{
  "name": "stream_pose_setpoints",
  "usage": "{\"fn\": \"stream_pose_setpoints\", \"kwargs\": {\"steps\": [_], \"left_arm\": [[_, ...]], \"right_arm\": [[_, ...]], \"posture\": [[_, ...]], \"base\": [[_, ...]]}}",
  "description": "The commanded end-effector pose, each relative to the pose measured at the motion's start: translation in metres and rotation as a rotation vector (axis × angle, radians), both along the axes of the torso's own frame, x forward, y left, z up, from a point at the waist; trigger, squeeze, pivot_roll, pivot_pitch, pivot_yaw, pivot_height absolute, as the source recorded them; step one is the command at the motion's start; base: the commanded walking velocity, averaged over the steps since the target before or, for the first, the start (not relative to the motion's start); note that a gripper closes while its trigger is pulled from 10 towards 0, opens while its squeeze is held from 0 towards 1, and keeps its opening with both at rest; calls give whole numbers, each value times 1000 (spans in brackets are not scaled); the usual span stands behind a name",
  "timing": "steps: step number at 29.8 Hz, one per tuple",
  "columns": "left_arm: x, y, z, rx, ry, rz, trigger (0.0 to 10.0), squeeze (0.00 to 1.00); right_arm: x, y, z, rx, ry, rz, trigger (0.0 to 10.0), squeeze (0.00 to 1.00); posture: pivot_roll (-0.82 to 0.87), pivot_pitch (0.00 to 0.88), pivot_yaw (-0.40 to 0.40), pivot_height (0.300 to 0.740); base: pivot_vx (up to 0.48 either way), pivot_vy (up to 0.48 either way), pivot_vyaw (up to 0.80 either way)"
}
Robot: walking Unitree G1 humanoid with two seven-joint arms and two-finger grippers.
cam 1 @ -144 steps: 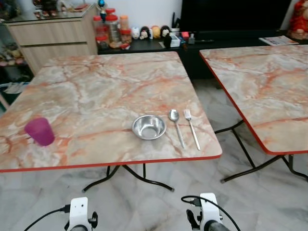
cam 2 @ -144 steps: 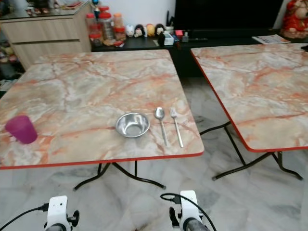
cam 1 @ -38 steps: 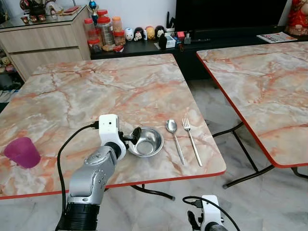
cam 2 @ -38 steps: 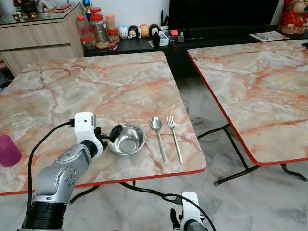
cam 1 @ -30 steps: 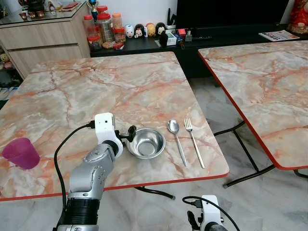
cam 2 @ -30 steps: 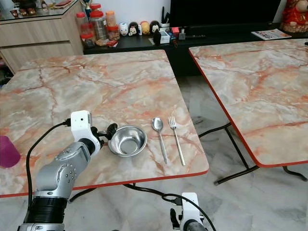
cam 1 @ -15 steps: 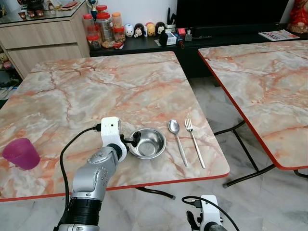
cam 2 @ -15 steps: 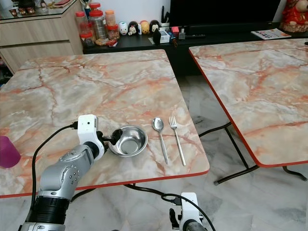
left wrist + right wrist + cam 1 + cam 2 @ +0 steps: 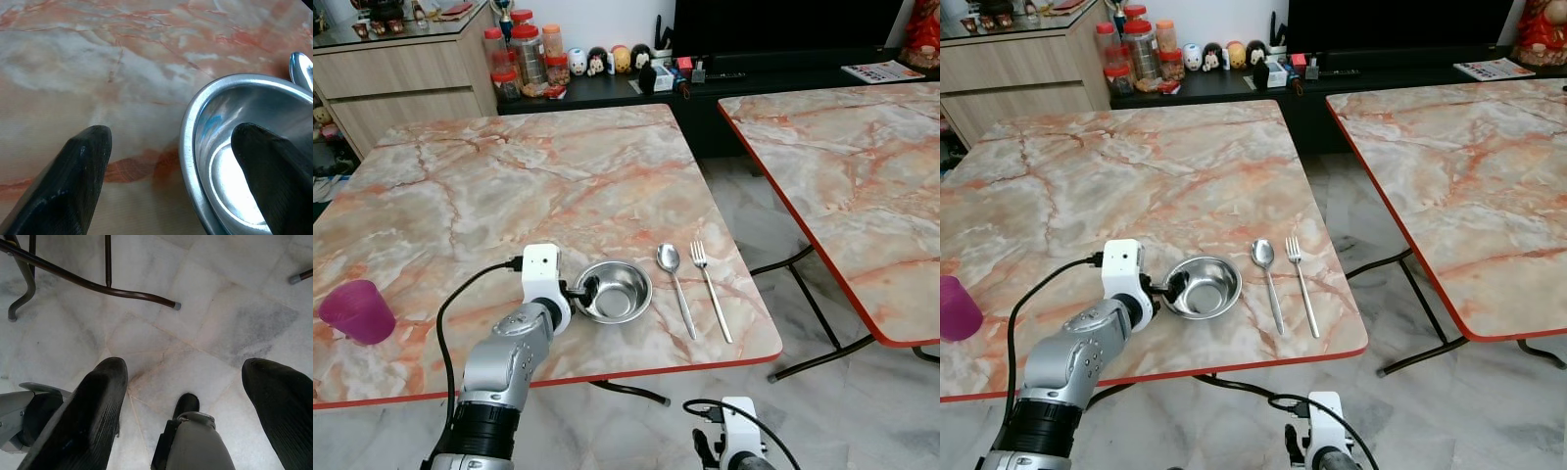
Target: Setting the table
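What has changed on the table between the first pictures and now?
The left end effector has risen from below the table to the steel bowl, its open fingers straddling the bowl's left rim. Bowl, spoon, fork and purple cup stayed; the right arm hangs idle.

**Hidden, cropped, unreadable**

Purple cup point(image 9: 958, 308) cut by the picture edge in right eye view. Bowl point(image 9: 254, 161) cropped in left wrist view; one finger point(image 9: 274, 176) of the left tool point(image 9: 582, 290) covers part of its inside. Spoon point(image 9: 302, 68) shows as a sliver of its head there. Second bench point(image 9: 842, 166) runs off frame. Right tool point(image 9: 181, 406) fingers cropped in right wrist view. Jars point(image 9: 527, 61) and figurines point(image 9: 607, 61) too small to identify; their labels unreadable.
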State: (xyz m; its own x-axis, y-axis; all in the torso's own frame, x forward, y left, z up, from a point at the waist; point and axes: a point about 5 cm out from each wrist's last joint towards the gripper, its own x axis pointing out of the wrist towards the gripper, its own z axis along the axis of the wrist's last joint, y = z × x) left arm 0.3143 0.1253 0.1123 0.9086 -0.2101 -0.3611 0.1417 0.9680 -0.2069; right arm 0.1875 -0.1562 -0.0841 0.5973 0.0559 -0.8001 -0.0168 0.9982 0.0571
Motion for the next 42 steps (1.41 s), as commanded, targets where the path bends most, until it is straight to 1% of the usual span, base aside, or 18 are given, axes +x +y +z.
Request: {"fn": "stream_pose_setpoints", "kwargs": {"steps": [1,6,11,12,13,14,15,16,21,32,34,35,36,37,39,40,41,42], "left_arm": [[0,0,-3,17,6,-2,10000,0],[0,-1,-4,15,11,-19,10000,0],[-1,-3,-4,16,16,-40,9412,0],[-1,-3,-4,16,16,-42,7922,0],[-1,-4,-4,15,17,-44,5569,0],[-1,-5,-4,13,15,-50,1608,0],[-1,-5,-4,13,15,-50,1608,0],[-2,-5,-4,12,14,-54,118,0],[-2,-5,-4,15,19,-60,1020,0],[-3,-8,-7,34,38,-91,1255,0],[-3,-8,-8,40,49,-98,2745,0],[-4,-9,-9,43,55,-101,6824,0],[-4,-9,-9,43,55,-101,6824,0],[-4,-9,-10,46,58,-103,8392,0],[-4,-9,-10,47,59,-104,8549,0],[-4,-9,-10,46,59,-103,8314,0],[-4,-9,-10,46,57,-103,7529,0],[-4,-9,-10,45,55,-101,4627,0]], "right_arm": [[1,1,0,3,2,5,10000,0],[1,1,0,2,1,6,10000,0],[2,2,1,4,-1,7,10000,0],[2,2,1,4,-1,7,10000,0],[2,2,1,5,-1,7,10000,0],[2,2,1,5,-1,7,10000,0],[2,2,1,5,-1,7,10000,0],[2,2,1,5,-1,7,10000,0],[2,2,1,6,0,8,10000,0],[2,3,1,10,1,10,10000,0],[3,3,1,10,1,10,10000,0],[3,3,1,10,1,10,10000,0],[3,3,1,10,1,10,10000,0],[3,3,1,10,1,9,10000,0],[3,3,1,10,1,9,10000,0],[3,3,1,10,0,9,10000,0],[3,3,1,10,0,9,10000,0],[3,3,1,10,0,9,10000,0]], "posture": [[73,0,25,709],[75,0,24,709],[74,0,25,709],[74,0,25,709],[74,0,25,709],[73,0,26,709],[73,0,26,709],[74,0,25,709],[74,0,25,709],[75,0,27,709],[74,0,26,709],[74,0,26,709],[74,0,26,709],[74,0,27,709],[73,0,28,709],[73,0,28,709],[74,0,28,709],[74,0,28,709]], "base": [[0,0,0],[0,0,0],[0,0,0],[0,0,0],[0,0,0],[0,0,0],[0,0,0],[0,0,0],[0,0,0],[0,0,0],[0,0,0],[0,0,0],[0,0,0],[0,0,0],[0,0,0],[0,0,0],[0,0,0],[0,0,0]]}}
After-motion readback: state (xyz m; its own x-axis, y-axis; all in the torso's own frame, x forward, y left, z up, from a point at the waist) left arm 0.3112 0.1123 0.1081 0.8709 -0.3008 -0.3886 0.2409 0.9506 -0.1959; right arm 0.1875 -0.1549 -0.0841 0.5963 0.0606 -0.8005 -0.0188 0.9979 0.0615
